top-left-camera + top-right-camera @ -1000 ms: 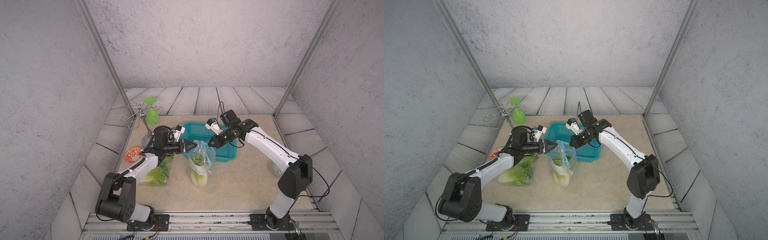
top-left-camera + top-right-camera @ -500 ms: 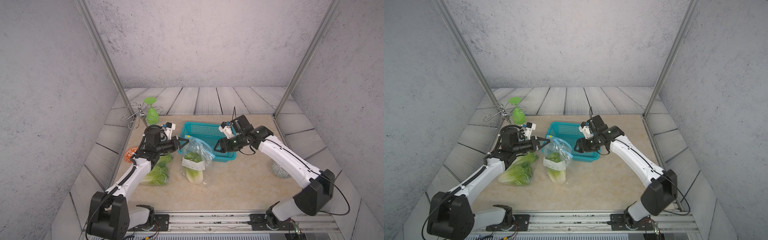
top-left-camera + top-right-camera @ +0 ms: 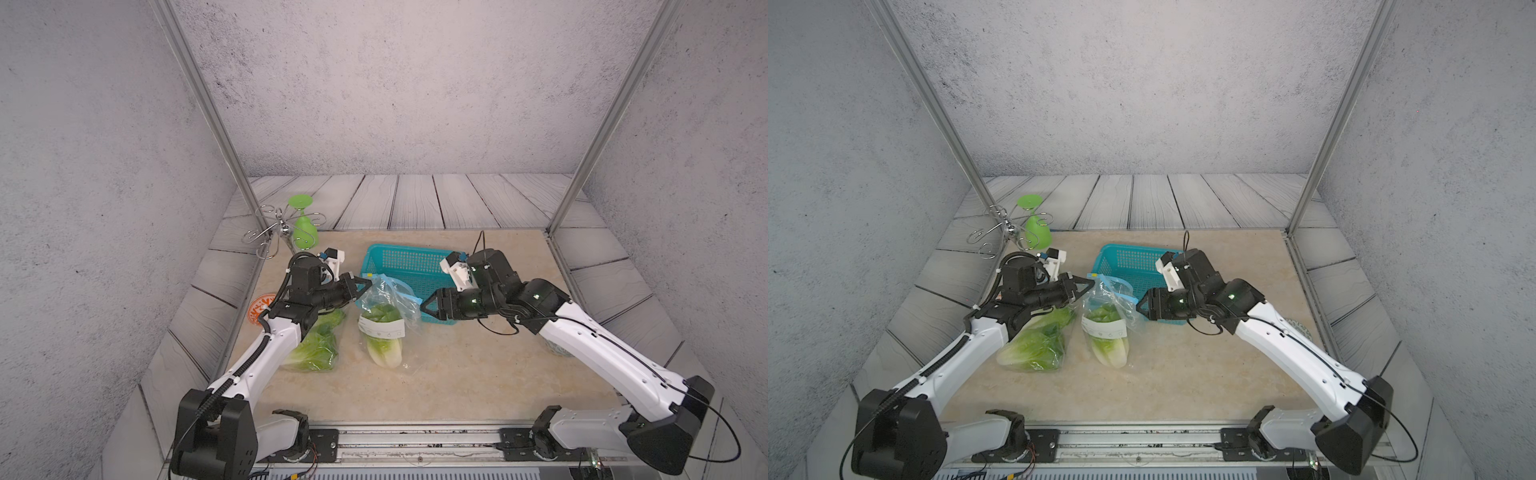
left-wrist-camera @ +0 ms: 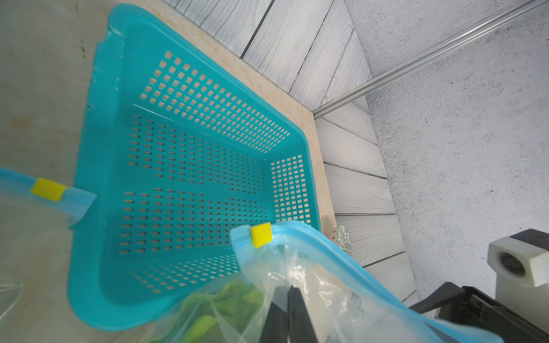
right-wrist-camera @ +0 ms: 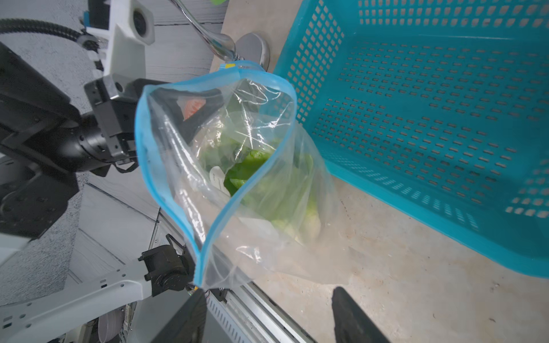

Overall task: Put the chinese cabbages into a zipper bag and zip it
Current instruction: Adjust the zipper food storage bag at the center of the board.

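Now right jaws newly apart, off the zipper bag (image 3: 390, 299).

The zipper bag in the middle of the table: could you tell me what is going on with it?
The left tool is shut on the zipper bag at its rim, holding it upright, mouth open, with one cabbage inside. The right tool is open beside the bag's other edge, gripping nothing. More cabbage lies on the table under the left arm.
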Action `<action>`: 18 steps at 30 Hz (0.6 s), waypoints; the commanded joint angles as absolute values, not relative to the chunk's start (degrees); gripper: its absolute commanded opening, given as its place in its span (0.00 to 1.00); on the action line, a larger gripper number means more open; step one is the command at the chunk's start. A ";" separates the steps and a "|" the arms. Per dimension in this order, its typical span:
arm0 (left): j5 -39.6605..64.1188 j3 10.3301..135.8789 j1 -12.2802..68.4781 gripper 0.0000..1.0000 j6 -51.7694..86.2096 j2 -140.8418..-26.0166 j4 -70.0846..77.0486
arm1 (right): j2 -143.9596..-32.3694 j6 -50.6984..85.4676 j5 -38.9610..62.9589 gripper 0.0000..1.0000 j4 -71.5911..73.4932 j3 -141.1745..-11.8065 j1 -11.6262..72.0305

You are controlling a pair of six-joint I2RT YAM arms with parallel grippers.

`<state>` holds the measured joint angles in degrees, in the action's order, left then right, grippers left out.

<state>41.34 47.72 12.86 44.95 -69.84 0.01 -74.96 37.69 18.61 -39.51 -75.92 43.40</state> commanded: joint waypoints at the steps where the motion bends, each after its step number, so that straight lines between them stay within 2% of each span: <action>1: 41.13 47.51 12.48 0.00 46.32 -68.23 -0.22 | -77.05 38.75 14.86 0.66 -33.96 -78.40 44.56; 4: 40.96 47.46 12.48 0.00 45.56 -67.29 -1.32 | -79.03 38.74 14.54 0.59 -32.12 -78.66 44.60; 7: 40.63 47.07 12.48 0.00 44.79 -66.45 -2.24 | -80.07 39.15 17.20 0.55 -31.07 -79.02 44.64; 15: 39.61 46.58 12.40 0.00 44.80 -66.60 -1.51 | -74.06 34.35 14.51 0.60 -41.86 -83.23 44.65; 18: 39.65 47.01 12.39 0.00 44.65 -67.04 -1.57 | -73.92 35.13 16.91 0.62 -42.77 -82.96 44.74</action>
<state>39.20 47.13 12.86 44.03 -66.83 -3.14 -76.60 36.29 16.14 -39.13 -81.97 44.58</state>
